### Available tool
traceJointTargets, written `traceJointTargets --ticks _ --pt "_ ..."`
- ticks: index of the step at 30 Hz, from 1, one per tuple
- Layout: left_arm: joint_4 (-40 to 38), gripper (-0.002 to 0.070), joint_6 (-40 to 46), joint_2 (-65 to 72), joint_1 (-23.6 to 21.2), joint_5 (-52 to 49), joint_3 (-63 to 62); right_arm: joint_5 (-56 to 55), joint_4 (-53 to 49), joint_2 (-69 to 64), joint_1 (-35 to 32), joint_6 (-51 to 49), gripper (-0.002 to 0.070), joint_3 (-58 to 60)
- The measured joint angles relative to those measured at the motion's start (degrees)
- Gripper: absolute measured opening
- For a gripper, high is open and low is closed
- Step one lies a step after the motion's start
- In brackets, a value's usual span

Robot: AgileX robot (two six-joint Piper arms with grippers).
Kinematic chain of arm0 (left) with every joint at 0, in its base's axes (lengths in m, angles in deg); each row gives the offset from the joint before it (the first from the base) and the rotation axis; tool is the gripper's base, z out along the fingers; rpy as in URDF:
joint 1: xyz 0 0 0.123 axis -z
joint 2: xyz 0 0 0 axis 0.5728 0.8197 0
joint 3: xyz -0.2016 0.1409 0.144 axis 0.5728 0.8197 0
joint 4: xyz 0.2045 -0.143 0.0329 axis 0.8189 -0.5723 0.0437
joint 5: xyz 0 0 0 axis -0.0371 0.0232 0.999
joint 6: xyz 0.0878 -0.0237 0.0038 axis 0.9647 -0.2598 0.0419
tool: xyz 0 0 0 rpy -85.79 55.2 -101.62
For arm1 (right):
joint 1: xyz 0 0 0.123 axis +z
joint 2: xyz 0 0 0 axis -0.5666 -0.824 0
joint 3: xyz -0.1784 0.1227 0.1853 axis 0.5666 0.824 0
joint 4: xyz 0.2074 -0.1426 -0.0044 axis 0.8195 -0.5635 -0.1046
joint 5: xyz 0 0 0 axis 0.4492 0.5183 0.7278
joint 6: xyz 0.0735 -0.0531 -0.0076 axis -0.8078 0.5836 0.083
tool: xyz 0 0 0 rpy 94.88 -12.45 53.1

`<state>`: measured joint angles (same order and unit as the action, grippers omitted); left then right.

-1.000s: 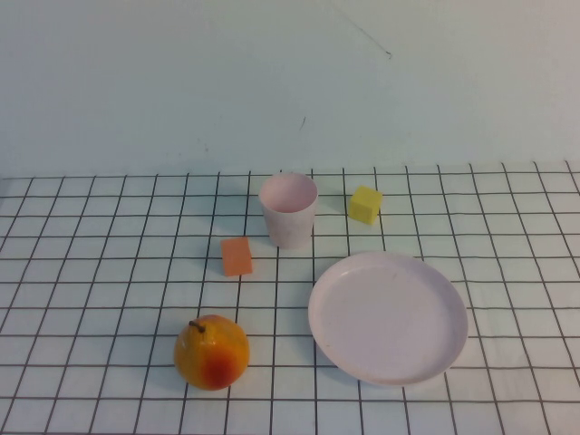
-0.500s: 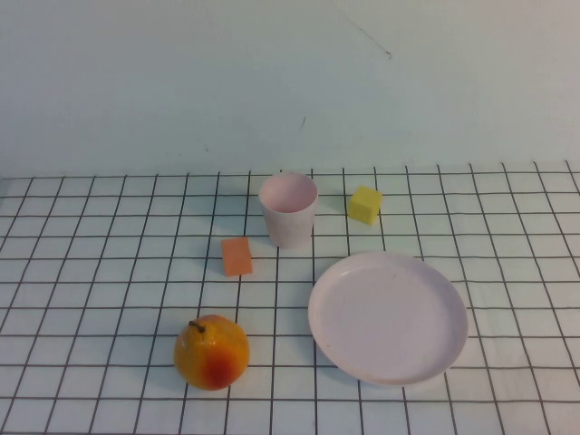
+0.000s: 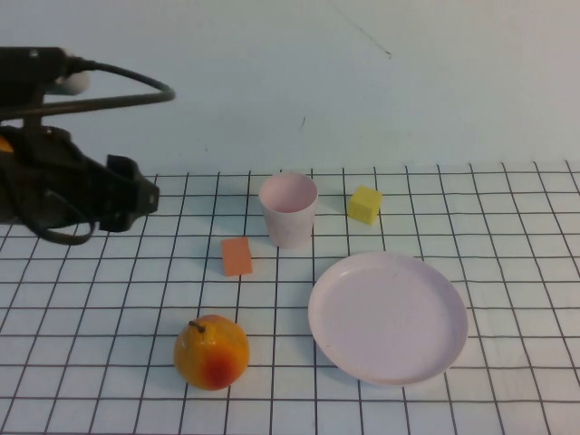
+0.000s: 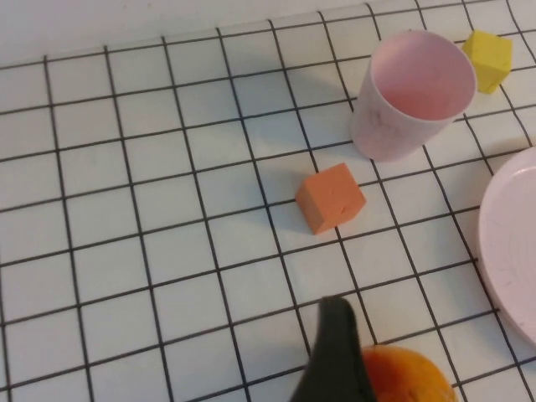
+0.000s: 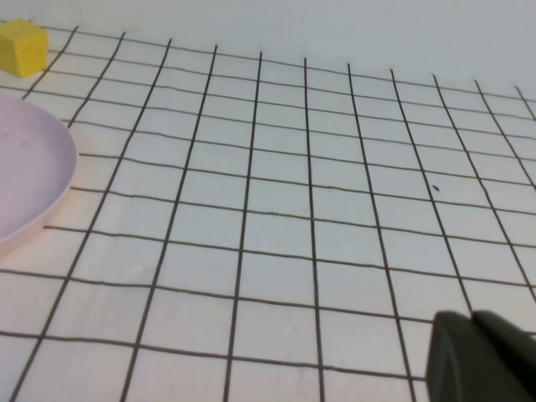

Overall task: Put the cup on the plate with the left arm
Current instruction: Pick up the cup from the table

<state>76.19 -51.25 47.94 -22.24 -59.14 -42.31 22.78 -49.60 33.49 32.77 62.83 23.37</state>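
white gridded tablecloth (image 3: 507, 195) carries everything: left gripper (image 3: 127, 195), jaw state untellable, hangs well left of the upright pale pink plastic cup (image 3: 288, 209); right gripper (image 5: 481, 356) closed; the orange foam block (image 3: 236, 256) just left of the cup risks a knock.

Left arm (image 3: 68, 190) in at far left, above the table (image 3: 507, 208), well apart from the cup (image 3: 288, 210). Cup upright, far of plate (image 3: 388, 317). Orange block (image 3: 236, 256) left of cup, yellow cube (image 3: 364, 204) right, fruit (image 3: 211, 352) near left.
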Motion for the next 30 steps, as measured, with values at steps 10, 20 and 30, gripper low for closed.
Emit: traceJointTargets --ticks 10,20,30 --pt "-0.96 0.0507 0.58 22.52 7.27 1.58 -14.69 0.00 0.00 0.00 0.00 0.00 -0.0002 0.00" --pt "-1.79 0.0511 -3.48 46.11 7.10 -5.10 -42.12 0.00 0.00 0.00 0.00 0.00 -0.0002 0.00" --pt "5.64 0.0511 -6.46 65.23 7.10 -16.70 -64.55 0.00 0.00 0.00 0.00 0.00 -0.0002 0.00"
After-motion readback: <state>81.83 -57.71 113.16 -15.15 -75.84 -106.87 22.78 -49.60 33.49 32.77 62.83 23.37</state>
